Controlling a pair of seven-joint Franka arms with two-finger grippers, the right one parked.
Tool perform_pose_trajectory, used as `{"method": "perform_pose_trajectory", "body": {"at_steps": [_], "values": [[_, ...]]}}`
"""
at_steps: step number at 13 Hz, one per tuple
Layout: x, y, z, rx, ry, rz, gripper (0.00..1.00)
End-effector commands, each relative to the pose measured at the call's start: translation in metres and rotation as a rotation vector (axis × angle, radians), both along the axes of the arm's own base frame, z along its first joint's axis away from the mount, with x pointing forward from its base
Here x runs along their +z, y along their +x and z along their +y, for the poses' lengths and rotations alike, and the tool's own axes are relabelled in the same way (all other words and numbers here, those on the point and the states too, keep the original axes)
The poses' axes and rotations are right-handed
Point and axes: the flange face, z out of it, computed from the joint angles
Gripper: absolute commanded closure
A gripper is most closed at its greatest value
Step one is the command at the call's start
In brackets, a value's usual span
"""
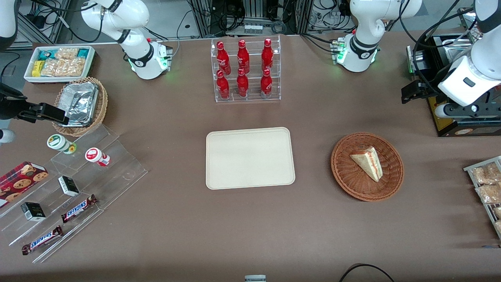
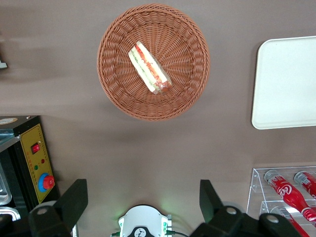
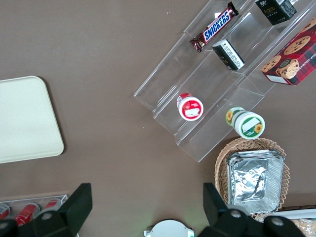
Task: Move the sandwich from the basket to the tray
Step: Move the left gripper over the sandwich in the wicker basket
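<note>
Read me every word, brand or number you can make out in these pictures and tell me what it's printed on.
"SNICKERS": two candy bars on the clear stepped stand.
"SHORTB...", cut off: red plaid cookie box.
Script logo on the red bottles: "Coca-Cola".
Small black boxes, cup lids, yellow control panel: unreadable.
Sandwich, basket, tray: no text.
Gripper is open, nearer the arm's base than the basket.

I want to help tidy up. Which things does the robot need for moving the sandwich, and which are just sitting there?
Needed:
sandwich, lying in the basket
tray, bare
gripper, open, up above the table near the basket

Just sitting there:
red bottles in a clear rack
chocolate bars
cookie box
foil containers
</note>
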Motion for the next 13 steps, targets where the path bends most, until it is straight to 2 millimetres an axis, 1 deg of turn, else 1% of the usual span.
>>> {"method": "perform_pose_trajectory", "body": {"at_steps": [1, 3, 8, 10, 13], "values": [[0.002, 0.004, 0.001, -0.024, 0.021, -0.013, 0.00], [-0.004, 0.008, 0.002, -0.024, 0.045, -0.023, 0.00], [-0.053, 0.012, 0.005, -0.021, 0.048, -0.008, 0.00], [-0.081, 0.013, 0.005, -0.020, 0.046, -0.023, 0.00], [-0.116, 0.011, 0.005, -0.021, 0.044, -0.043, 0.00]]}}
